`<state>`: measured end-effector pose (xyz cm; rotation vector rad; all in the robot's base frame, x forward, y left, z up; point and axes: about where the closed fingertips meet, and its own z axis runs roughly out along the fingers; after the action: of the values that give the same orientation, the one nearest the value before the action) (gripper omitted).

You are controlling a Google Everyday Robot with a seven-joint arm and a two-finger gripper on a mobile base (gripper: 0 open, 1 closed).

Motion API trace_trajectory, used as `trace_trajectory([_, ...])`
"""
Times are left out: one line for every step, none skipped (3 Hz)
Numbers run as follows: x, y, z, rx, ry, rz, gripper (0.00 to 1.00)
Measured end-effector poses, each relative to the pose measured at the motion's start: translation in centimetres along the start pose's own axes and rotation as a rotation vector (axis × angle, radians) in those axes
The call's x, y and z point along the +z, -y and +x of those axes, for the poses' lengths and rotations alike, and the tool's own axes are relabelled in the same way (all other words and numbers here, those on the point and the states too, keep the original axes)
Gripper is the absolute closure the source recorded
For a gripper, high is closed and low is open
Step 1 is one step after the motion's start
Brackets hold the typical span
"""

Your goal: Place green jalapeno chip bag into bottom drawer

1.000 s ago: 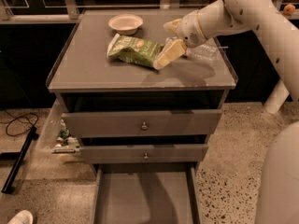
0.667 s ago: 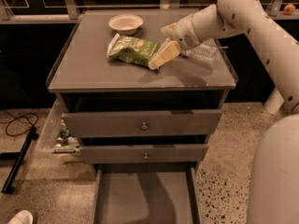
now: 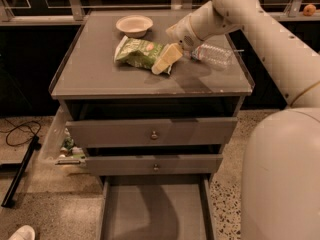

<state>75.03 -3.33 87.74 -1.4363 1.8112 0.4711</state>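
Observation:
The green jalapeno chip bag [image 3: 139, 52] lies flat on the grey cabinet top [image 3: 100, 74], left of centre and just in front of a bowl. My gripper [image 3: 167, 59] reaches in from the right and sits low at the bag's right end, touching or nearly touching it. The bag rests on the surface, not lifted. The bottom drawer [image 3: 155, 209] is pulled out at the base of the cabinet, and its flat grey floor holds nothing.
A cream bowl [image 3: 134, 25] stands at the back of the top. A clear plastic bottle [image 3: 215, 54] lies on its side just right of my gripper fingers. The two upper drawers [image 3: 152, 132] with small knobs are slightly ajar. A black cable [image 3: 20, 131] lies on the floor at left.
My arm has swung left and lower, bringing the gripper closer onto the bag's right end. The bag, bottle and bowl have not moved.

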Motion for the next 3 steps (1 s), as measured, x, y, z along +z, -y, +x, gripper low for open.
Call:
trace_trajectory([1.22,1.13,1.16,0.002,-0.063,0.018,0.0])
trace_trajectory([2.07,1.63,1.16,0.003,-0.074,0.019,0.0])
trace_trajectory([2.08,1.64,1.15,0.003,-0.074,0.019,0.19])
